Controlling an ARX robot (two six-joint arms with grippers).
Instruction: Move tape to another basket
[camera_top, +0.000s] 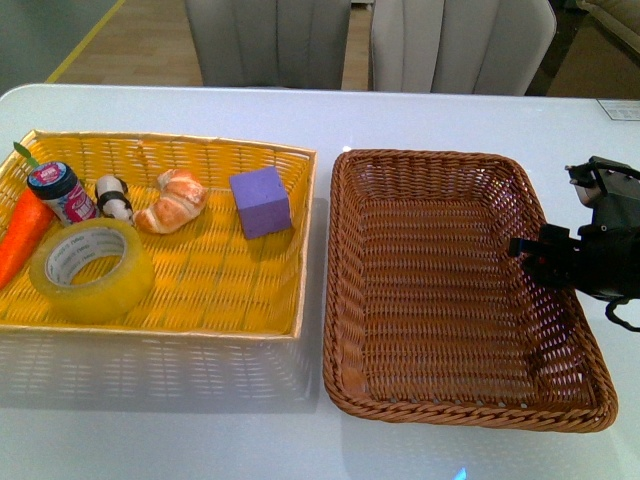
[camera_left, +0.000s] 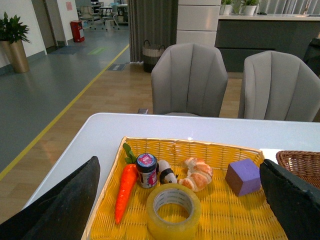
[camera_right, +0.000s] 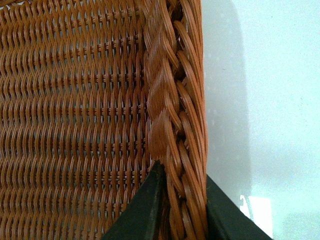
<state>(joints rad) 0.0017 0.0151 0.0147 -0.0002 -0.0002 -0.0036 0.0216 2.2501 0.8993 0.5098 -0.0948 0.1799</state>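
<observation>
Jaws of the right gripper (camera_right: 182, 170) are seen pressed on the braided rim of the basket (camera_top: 440, 300), with one finger set inside the rim and one outside it. In the front view this grip is seen on the basket's right side, about halfway along. Jaws of the left gripper (camera_left: 178, 164) are held wide apart, and the tray (camera_top: 200, 290) is seen between them in the left wrist view. That gripper is not seen in the front view.

The tape (camera_top: 110, 290) is laid flat in the yellow tray, near its front left corner, with its hole turned up. Printed words can be seen on its white inner ring, but they cannot be read. A carrot (camera_top: 22, 235) is laid just beside the tape, on its left. A small jar (camera_top: 62, 192) is stood upright just behind the tape. Next to the jar a little panda toy (camera_top: 115, 197) is placed, then a croissant (camera_top: 173, 200). A purple cube (camera_top: 261, 201) is set further right, near the tray's back right corner.

The brown basket is placed just to the right of the tray. Both are set on a white table (camera_top: 450, 120). Two grey chairs (camera_top: 268, 40) are seen behind it.
</observation>
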